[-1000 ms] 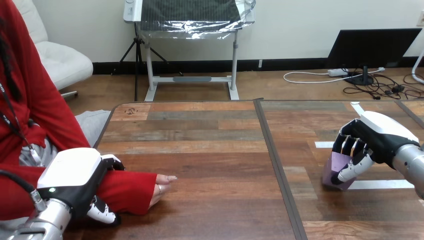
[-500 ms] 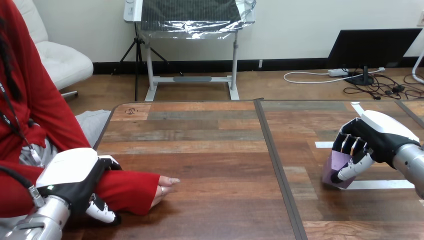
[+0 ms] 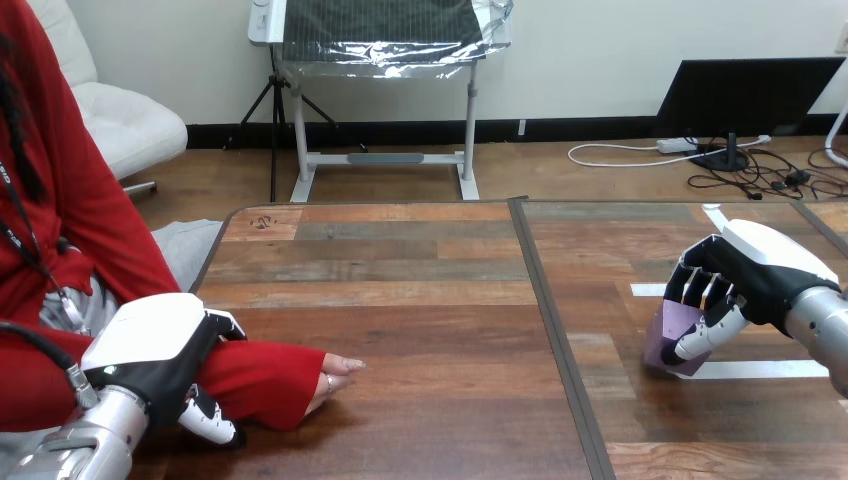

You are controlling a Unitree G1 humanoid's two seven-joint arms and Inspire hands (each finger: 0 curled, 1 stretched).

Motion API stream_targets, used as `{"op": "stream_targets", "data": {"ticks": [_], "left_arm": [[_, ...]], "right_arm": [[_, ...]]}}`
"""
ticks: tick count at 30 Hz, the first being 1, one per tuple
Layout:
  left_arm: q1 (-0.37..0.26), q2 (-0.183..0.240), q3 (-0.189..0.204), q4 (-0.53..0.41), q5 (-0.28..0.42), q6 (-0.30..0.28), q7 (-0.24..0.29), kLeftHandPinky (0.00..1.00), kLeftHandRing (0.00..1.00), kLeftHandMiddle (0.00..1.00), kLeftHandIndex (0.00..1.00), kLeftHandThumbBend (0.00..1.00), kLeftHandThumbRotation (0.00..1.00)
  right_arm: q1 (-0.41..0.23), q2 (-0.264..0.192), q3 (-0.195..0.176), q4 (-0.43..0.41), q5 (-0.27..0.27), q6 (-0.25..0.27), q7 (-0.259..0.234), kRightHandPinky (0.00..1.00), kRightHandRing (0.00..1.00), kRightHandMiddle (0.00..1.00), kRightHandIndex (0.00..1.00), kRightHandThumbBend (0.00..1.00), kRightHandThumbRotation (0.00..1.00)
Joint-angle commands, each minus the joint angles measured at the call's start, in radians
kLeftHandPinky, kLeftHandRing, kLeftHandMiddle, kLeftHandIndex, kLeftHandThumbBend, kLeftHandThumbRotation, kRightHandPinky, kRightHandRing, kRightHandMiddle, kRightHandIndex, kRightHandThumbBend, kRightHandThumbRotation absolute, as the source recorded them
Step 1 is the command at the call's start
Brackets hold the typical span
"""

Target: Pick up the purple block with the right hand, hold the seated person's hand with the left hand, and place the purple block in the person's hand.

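Found the purple block (image 3: 668, 335) at four o'clock on the worktop (image 3: 420, 300), low against the surface, with the right hand (image 3: 745, 270) curled round it from above. Could not tell whether it had lifted clear. Saw the left hand (image 3: 160, 350) at eight o'clock, wrapped over the person's forearm (image 3: 250, 375) in its red sleeve, thumb beneath. Noted the person's hand (image 3: 335, 372) just past it, resting on its side with the palm not turned up, well apart from the block. Judged three risks: a shallow wrap letting the block slip or tip on the long carry toward nine o'clock; a sideways palm offering nowhere to set it; an over-firm squeeze on the forearm.
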Motion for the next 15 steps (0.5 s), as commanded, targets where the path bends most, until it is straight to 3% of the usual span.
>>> {"op": "stream_targets", "data": {"ticks": [1, 15], "left_arm": [[-0.038, -0.006, -0.047, 0.025, -0.009, 0.006, -0.017, 0.47, 0.58, 0.62, 0.61, 0.94, 0.02], [-0.046, -0.018, -0.061, 0.061, -0.021, 0.004, 0.002, 0.38, 0.47, 0.53, 0.52, 0.88, 0.0]], "right_arm": [[-0.039, 0.014, -0.027, -0.04, 0.022, -0.006, -0.015, 0.45, 0.48, 0.5, 0.49, 0.82, 0.0], [-0.041, 0.016, -0.024, -0.038, 0.023, -0.004, -0.011, 0.45, 0.47, 0.5, 0.49, 0.8, 0.0]]}}
